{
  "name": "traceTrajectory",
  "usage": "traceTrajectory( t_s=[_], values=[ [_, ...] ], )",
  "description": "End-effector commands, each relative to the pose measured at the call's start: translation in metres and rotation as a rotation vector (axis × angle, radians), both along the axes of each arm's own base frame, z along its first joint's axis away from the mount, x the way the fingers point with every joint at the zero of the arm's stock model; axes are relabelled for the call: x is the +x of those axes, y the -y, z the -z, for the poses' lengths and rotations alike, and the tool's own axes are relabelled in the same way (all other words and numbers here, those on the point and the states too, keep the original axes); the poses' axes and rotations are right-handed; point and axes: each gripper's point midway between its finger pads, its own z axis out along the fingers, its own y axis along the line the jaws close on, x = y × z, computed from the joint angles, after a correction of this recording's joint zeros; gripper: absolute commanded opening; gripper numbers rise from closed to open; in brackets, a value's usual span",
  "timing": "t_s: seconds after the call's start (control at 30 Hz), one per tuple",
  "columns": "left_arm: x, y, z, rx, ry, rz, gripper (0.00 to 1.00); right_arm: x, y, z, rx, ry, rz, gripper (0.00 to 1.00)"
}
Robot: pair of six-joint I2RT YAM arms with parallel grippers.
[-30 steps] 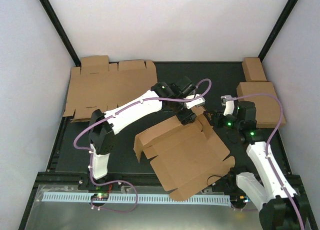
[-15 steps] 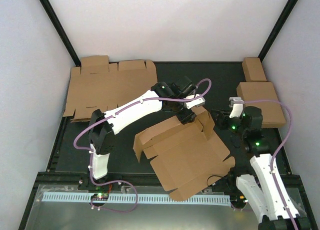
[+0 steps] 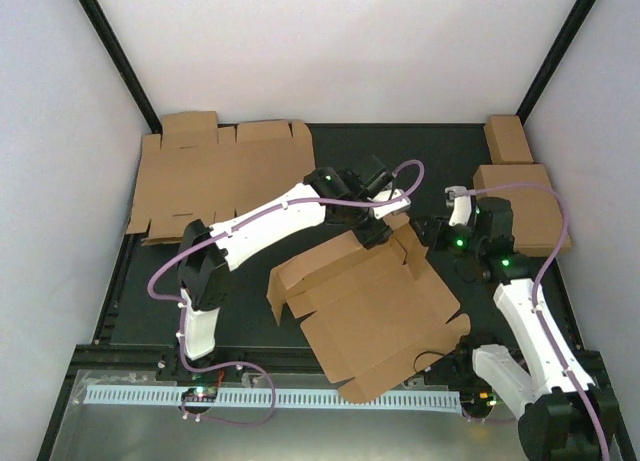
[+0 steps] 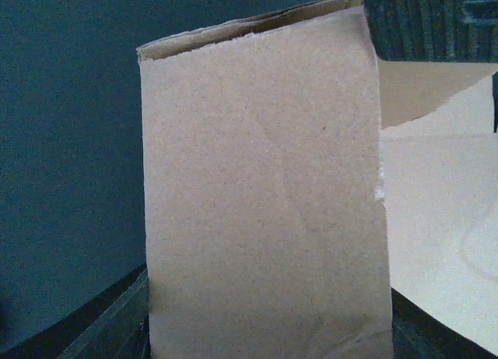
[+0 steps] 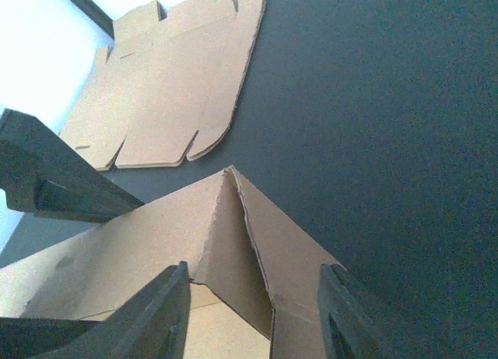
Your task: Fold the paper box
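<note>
Sitting in the middle of the dark table (image 3: 400, 151), the paper box (image 3: 375, 316) is half folded, with its near corner poking over the front edge and its back flaps standing up. The left gripper (image 3: 374, 233) has one tall back flap between its jaws, but I cannot tell if they squeeze it. The right gripper (image 3: 428, 231) sits just beside it, jaws apart around a folded corner, and there is bare table behind the box, between a flat cardboard sheet (image 3: 215, 176) far left and a pile of brown boxes (image 3: 522, 206) far right.

paper box (image 3: 375, 311) right of flat sheet (image 3: 215, 176)
</note>
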Motion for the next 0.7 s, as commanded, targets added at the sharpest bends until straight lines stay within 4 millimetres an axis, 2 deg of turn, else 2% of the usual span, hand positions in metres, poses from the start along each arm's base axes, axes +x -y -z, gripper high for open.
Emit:
traceTrajectory(
  t_s=[0.0,0.1,0.23,0.33,0.53,0.67],
  values=[
    [-0.014,0.002,0.002,0.005,-0.026,0.021,0.62,0.007,-0.006,-0.013,0.021,0.037,-0.039,0.44],
    [-0.014,0.003,0.001,-0.001,-0.029,0.025,0.63,0.005,-0.008,-0.005,0.016,0.014,-0.058,0.35],
    [-0.018,0.01,-0.009,-0.044,-0.044,0.043,0.78,-0.001,-0.008,0.006,0.006,-0.005,-0.07,0.28],
    [-0.021,0.017,-0.021,-0.094,-0.064,0.057,0.85,-0.005,-0.007,0.013,0.0,-0.014,-0.068,0.26],
    [-0.017,0.025,-0.043,-0.211,-0.131,0.05,0.86,-0.009,-0.007,0.02,-0.005,-0.02,-0.07,0.26],
    [-0.004,0.023,-0.045,-0.249,-0.159,0.011,0.76,-0.01,-0.007,0.019,-0.006,-0.015,-0.071,0.26]
  ],
)
